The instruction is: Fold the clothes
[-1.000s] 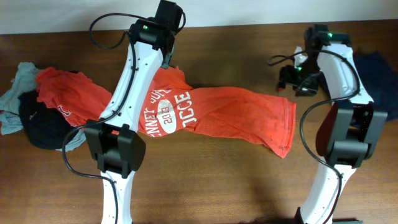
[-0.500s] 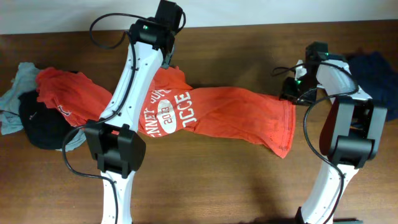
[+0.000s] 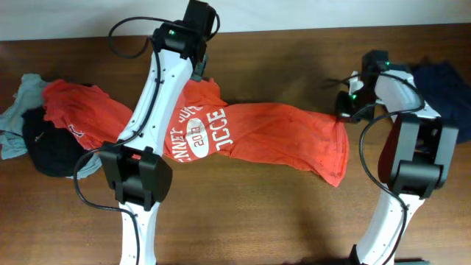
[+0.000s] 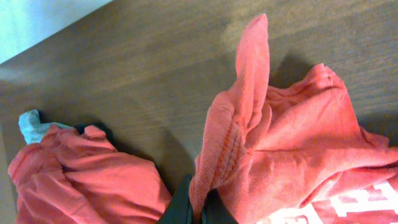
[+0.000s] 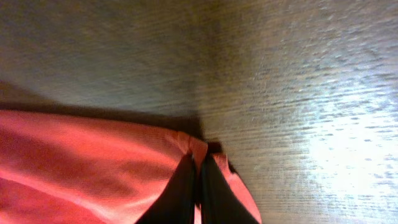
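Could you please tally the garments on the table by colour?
Orange-red T-shirt: 1
Red garment: 1
Black garment: 1
Grey-green garment: 1
Navy garment: 1
Total: 5

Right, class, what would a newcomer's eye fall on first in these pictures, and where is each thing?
The orange T-shirt with white lettering, stretched across the middle of the wooden table. The left gripper pinches one end, the right gripper its other edge. A heap of clothes lies at the table's left end.
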